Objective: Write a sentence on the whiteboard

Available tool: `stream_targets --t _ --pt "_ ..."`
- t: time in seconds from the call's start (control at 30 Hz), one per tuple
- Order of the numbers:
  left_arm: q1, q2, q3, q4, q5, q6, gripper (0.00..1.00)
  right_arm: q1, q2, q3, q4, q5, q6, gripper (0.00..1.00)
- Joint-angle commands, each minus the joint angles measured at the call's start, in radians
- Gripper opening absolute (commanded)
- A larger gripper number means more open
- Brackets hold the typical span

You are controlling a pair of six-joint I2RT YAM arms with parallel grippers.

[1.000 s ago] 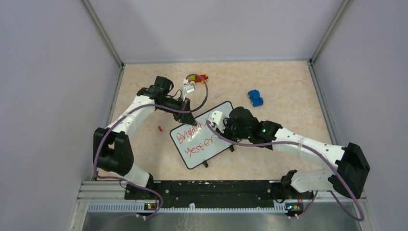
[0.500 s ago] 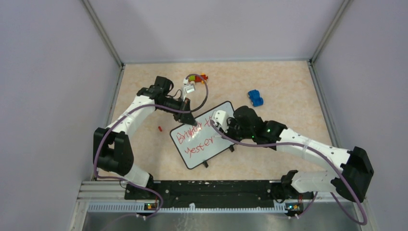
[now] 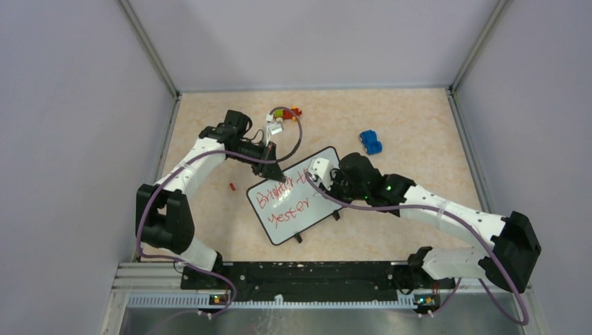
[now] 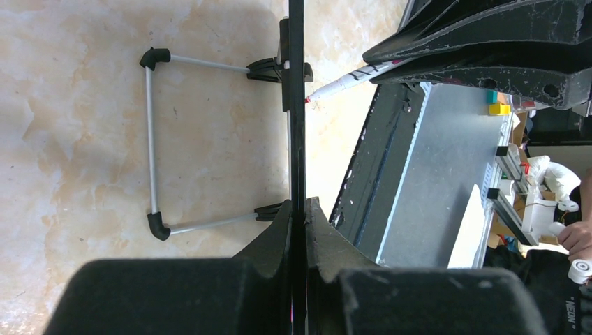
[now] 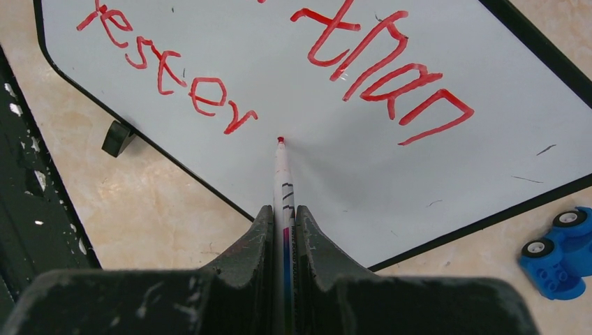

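The whiteboard (image 3: pixel 301 222) stands tilted at the table's middle. Its red sentence (image 3: pixel 282 198) runs in two lines; in the right wrist view the sentence (image 5: pixel 377 66) shows "than" to the right of "yester". My left gripper (image 3: pixel 278 175) is shut on the board's far left edge. In its wrist view the whiteboard (image 4: pixel 296 105) is a thin dark strip between the fingers of the left gripper (image 4: pixel 298 209). My right gripper (image 5: pixel 283 213) is shut on a thin white marker (image 5: pixel 282 174). The red tip sits on the whiteboard (image 5: pixel 433 181) just right of "yester".
A blue toy car (image 3: pixel 371 142) lies behind the board on the right, also seen as the car (image 5: pixel 555 255). A small red cap (image 3: pixel 231 186) lies left of the board. Small coloured toys (image 3: pixel 285 114) sit at the back. The board's wire stand (image 4: pixel 150 132) rests on the table.
My right arm has shifted slightly to the right along the board with the marker, uncovering more of the top line. The left gripper and the board have stayed still.
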State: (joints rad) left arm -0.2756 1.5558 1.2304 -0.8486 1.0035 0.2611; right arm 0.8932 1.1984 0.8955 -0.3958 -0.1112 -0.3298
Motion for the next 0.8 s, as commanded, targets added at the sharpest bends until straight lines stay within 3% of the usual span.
stream_targets --t 0.0,0.77 --pt "-0.015 0.018 0.005 -0.022 -0.014 0.017 0.0 -0.01 0.017 0.008 0.042 0.022 0.004 0.0" --pt "-0.014 0.025 0.002 -0.017 -0.011 0.019 0.0 -0.003 0.041 -0.017 0.052 -0.058 0.003 0.0"
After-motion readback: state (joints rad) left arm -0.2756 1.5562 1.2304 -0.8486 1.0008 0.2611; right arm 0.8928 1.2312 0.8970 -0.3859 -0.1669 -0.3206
